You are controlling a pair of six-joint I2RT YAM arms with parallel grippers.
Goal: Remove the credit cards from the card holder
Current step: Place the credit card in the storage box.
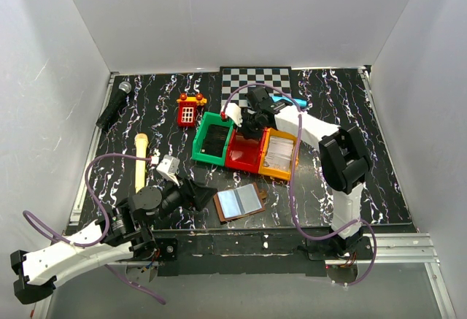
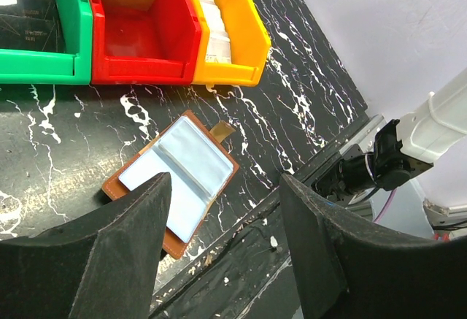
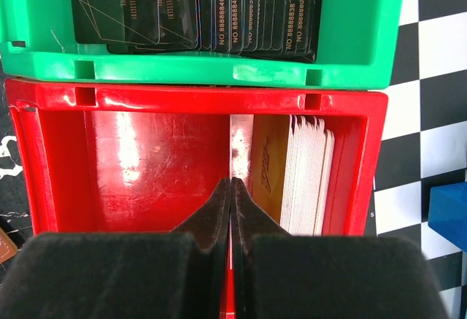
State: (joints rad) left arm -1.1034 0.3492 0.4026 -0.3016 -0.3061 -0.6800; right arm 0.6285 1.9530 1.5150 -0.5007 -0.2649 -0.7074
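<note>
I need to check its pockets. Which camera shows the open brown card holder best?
The left wrist view: the open brown leather-like card holder lies close, pale blue pockets up, nearly all visible. The top external view shows it whole but small. The right wrist view faces the red plastic bin.

Card holder [image 1: 239, 203] flat on table [image 1: 387, 151] — bins [image 2: 139, 67] behind, cards [image 3: 310, 173] in them
</note>
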